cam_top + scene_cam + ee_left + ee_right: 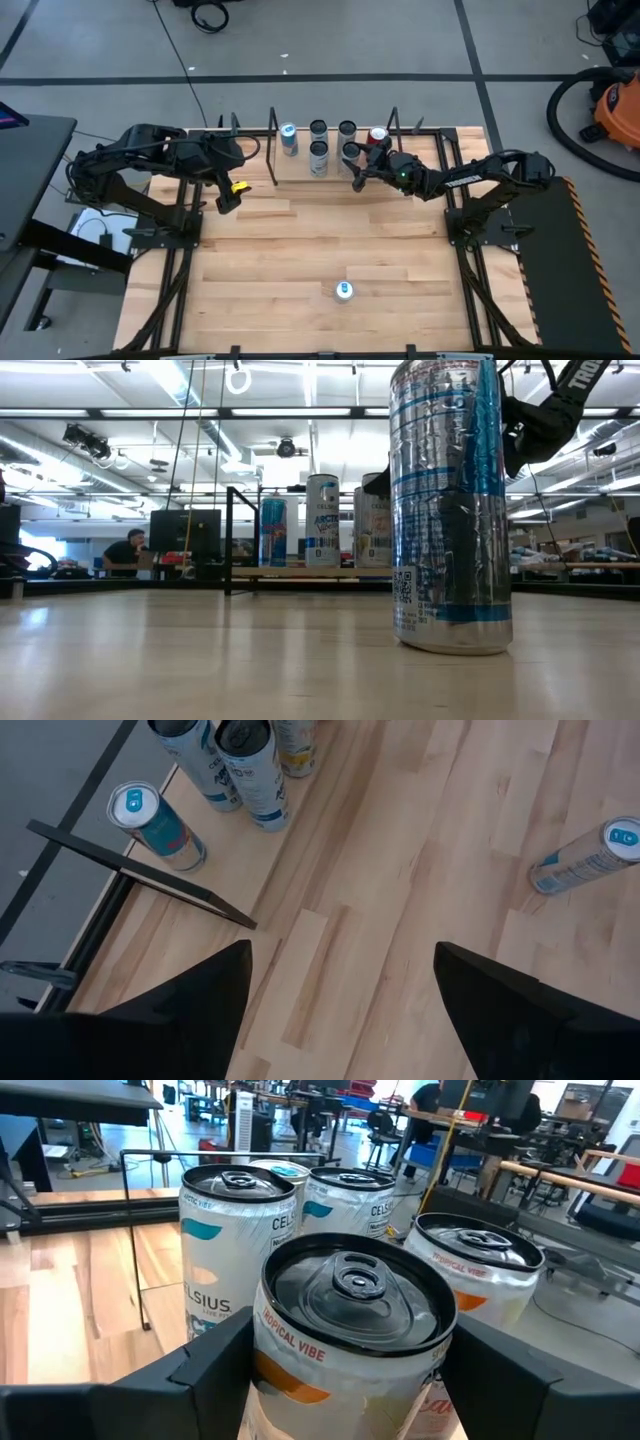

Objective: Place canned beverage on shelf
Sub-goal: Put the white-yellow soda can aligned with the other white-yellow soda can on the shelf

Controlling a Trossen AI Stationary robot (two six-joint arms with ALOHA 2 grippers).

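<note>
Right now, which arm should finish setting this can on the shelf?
Right. The right gripper already straddles the Tropical Vibe can at the shelf; the left gripper hangs open and empty, off the shelf's end.

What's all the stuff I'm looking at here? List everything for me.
table: one, light wood, under everything
shelf: one, light wood with black rods, table's far edge
cans on shelf: six, mostly silver-white, one blue, one red-topped
loose can: one, silver and blue, upright near the table's front edge
person: one, dark top, seated far behind
left gripper: black, open, above bare table left of the shelf
right gripper: black, around a shelf can
</note>
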